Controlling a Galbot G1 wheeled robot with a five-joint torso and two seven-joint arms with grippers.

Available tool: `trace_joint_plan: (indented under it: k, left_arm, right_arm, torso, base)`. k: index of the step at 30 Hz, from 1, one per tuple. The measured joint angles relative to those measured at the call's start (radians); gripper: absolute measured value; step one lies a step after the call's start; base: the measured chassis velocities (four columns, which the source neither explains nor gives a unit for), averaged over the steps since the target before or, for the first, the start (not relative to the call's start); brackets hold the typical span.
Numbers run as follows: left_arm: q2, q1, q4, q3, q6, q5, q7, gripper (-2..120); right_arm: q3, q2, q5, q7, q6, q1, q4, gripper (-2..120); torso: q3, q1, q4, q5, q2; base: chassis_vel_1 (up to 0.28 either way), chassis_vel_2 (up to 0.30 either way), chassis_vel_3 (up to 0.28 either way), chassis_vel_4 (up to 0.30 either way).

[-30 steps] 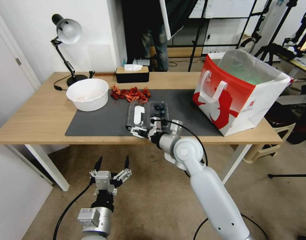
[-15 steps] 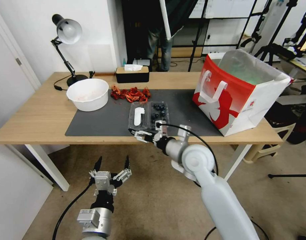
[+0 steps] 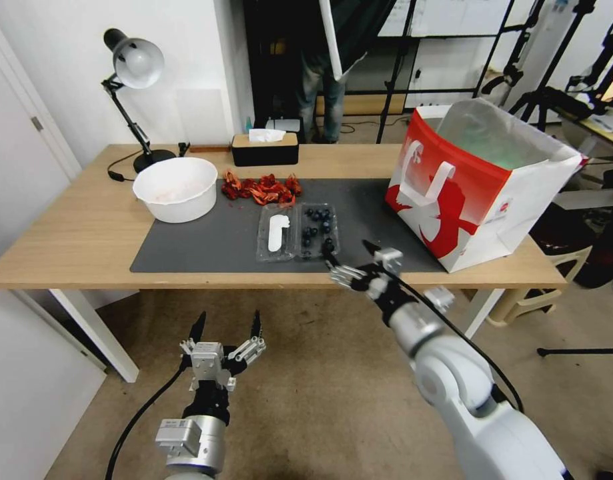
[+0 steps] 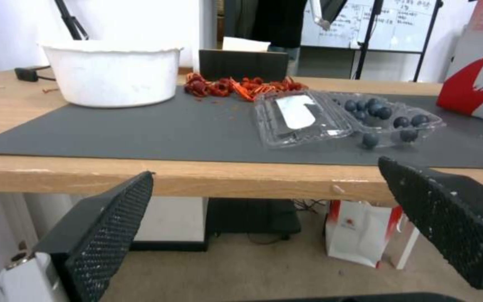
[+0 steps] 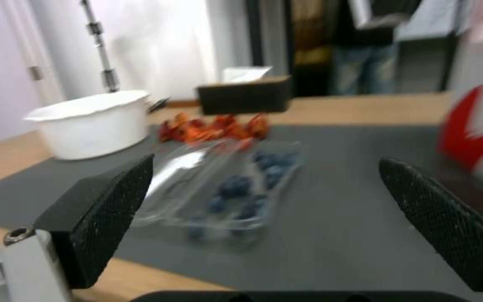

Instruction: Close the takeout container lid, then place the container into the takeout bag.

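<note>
**Container open on mat, both grippers free**

The takeout bag (image 3: 476,180) is stood upright on the right end of the table (image 3: 73,233), partly on the grey mat (image 3: 206,243). The takeout container (image 3: 317,228) is laid open on the mat, well apart from the bag, with the lid (image 3: 276,233) folded flat beside it, white label up. The right gripper (image 3: 349,257) is held at the near table edge, just beside the container, jaws spread and empty. The left gripper (image 3: 226,325) is parked in front of the near table edge, jaws likewise spread
</note>
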Motion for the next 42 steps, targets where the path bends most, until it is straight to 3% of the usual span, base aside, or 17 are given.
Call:
trace_joint_plan:
  k: [7,12,23,27,29,33,37,39,41,42]
  left_arm:
    - [0.009,-0.001,-0.001,-0.002,0.000,-0.002,0.000,100]
    - [0.010,-0.001,0.000,0.001,0.006,-0.005,0.006,100]
    - [0.032,-0.025,0.027,0.020,0.031,-0.069,0.013,100]
    - [0.047,-0.041,0.039,0.043,0.033,-0.164,-0.012,100]
    - [0.065,-0.055,0.032,0.055,0.047,-0.302,-0.038,100]
    - [0.093,-0.075,0.013,0.053,0.082,-0.425,-0.045,100]
    - [0.154,-0.125,-0.041,0.062,0.147,-0.704,-0.076,100]
    - [0.158,-0.130,-0.044,0.064,0.150,-0.728,-0.078,100]
    - [0.180,-0.174,-0.062,0.077,0.169,-0.896,-0.087,100]
    - [0.180,-0.174,-0.062,0.077,0.169,-0.896,-0.087,100]
  right_arm:
    - [0.029,0.013,-0.139,0.062,0.207,-0.120,-0.006,100]
    - [0.031,0.033,-0.197,0.101,0.289,-0.193,-0.030,100]
    - [0.015,0.072,-0.205,0.124,0.314,-0.285,-0.028,100]
    - [0.016,0.072,-0.205,0.127,0.307,-0.287,-0.024,100]
    - [0.004,0.060,-0.200,0.124,0.294,-0.266,-0.025,100]
    - [-0.003,0.051,-0.188,0.119,0.281,-0.246,-0.025,100]
    - [-0.007,0.040,-0.174,0.112,0.256,-0.227,-0.017,100]
    - [-0.007,0.039,-0.173,0.112,0.255,-0.227,-0.017,100]
    - [-0.007,0.038,-0.172,0.109,0.248,-0.226,-0.013,100]
    - [-0.007,0.038,-0.172,0.109,0.248,-0.226,-0.013,100]
  torso:
    - [0.000,0.000,0.0001,0.0000,0.000]
    - [0.000,0.000,0.0000,0.0001,0.000]
    - [0.000,0.000,0.0001,-0.0002,0.000]
    - [0.000,0.000,0.0000,-0.0002,0.000]
    - [0.000,0.000,0.0001,-0.0002,0.000]
    - [0.000,0.000,0.0004,0.0000,0.000]
    - [0.000,0.000,0.0003,0.0000,0.000]
    - [0.000,0.000,0.0003,0.0000,0.000]
    - [0.000,0.000,0.0000,-0.0002,0.000]
    - [0.000,0.000,0.0000,-0.0002,0.000]
  base:
    - [0.000,0.000,0.000,0.000]
    - [0.000,0.000,0.000,0.000]
    - [0.000,0.000,0.000,0.000]
    - [0.000,0.000,0.000,0.000]
    - [0.000,0.000,0.000,0.000]
    - [0.000,0.000,0.000,0.000]
    - [0.000,0.000,0.000,0.000]
    - [0.000,0.000,0.000,0.000]
    - [0.000,0.000,0.000,0.000]
    - [0.000,0.000,0.000,0.000]
